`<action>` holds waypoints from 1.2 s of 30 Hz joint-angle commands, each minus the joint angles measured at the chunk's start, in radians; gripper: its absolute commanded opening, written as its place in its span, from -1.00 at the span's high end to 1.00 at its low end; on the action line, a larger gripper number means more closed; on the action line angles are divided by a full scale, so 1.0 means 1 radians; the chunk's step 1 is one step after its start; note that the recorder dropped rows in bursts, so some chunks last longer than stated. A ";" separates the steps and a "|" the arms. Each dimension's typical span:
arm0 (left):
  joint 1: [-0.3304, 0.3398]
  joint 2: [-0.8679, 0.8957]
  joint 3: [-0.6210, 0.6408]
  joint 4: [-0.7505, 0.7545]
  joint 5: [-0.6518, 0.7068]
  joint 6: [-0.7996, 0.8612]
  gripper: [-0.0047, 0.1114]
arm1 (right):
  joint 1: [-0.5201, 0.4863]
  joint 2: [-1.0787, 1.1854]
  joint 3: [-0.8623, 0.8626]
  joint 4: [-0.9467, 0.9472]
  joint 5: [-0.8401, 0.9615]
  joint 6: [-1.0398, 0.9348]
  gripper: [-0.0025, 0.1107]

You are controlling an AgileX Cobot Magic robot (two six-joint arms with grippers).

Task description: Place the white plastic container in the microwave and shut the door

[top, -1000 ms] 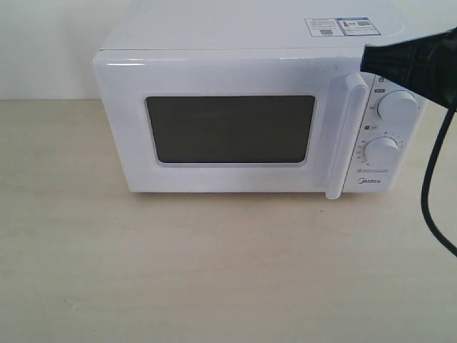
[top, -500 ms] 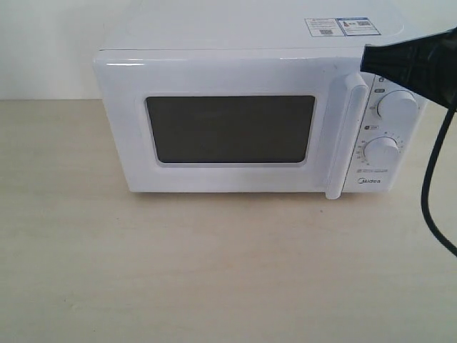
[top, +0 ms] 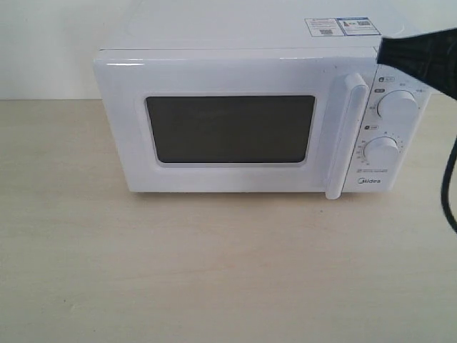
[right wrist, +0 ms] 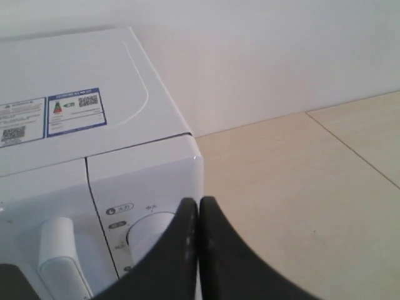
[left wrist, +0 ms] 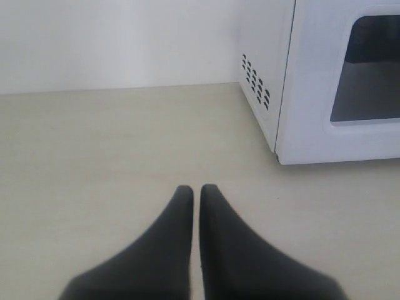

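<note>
The white microwave [top: 214, 32] stands at the back of the table with its door [top: 214, 182] shut; the dark window [top: 230, 128] and the long vertical handle [top: 341, 136] face me. No white plastic container shows in any view. My right gripper [top: 385, 51] hovers shut and empty by the microwave's upper right corner, above the top dial [top: 397, 105]; in the right wrist view its tips [right wrist: 199, 205] sit over that dial [right wrist: 147, 228]. My left gripper [left wrist: 196, 190] is shut and empty above the table, left of the microwave's side [left wrist: 265, 69].
A black cable [top: 448, 186] hangs from the right arm at the exterior view's right edge. Stickers [top: 341, 26] lie on the microwave's top. The pale wooden table [top: 214, 271] stretches in front of the microwave. A white wall stands behind.
My right gripper has drawn back to the right, away from the top of the door handle. The microwave and its door have not moved.
</note>
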 commanded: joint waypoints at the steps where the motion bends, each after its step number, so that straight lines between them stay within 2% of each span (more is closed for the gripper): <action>1: 0.003 -0.003 0.003 -0.008 -0.002 -0.008 0.84 | -0.032 -0.146 0.024 0.000 0.095 0.021 0.96; 5: 0.003 -0.003 0.003 -0.008 -0.002 -0.008 0.84 | -0.155 -0.325 0.105 0.000 0.415 -0.010 0.96; 10: 0.003 -0.003 0.003 -0.008 -0.002 -0.008 0.84 | -0.397 -0.572 0.267 0.000 0.764 -0.070 0.96; 13: 0.003 -0.003 0.003 -0.008 -0.002 -0.008 0.84 | -0.541 -0.737 0.387 0.000 0.847 -0.092 0.96; 18: 0.003 -0.003 0.003 -0.008 -0.002 -0.008 0.84 | -0.706 -0.994 0.540 0.000 0.902 -0.090 0.96; 24: 0.003 -0.003 0.003 -0.008 -0.002 -0.008 0.84 | -0.821 -1.161 0.643 0.000 0.989 -0.088 0.96; 29: 0.003 -0.003 0.003 -0.008 -0.002 -0.008 0.84 | -0.829 -1.161 0.689 0.000 0.992 -0.088 0.96; 36: 0.003 -0.003 0.003 -0.008 -0.002 -0.008 0.84 | -0.829 -1.161 0.785 0.000 1.119 -0.028 0.96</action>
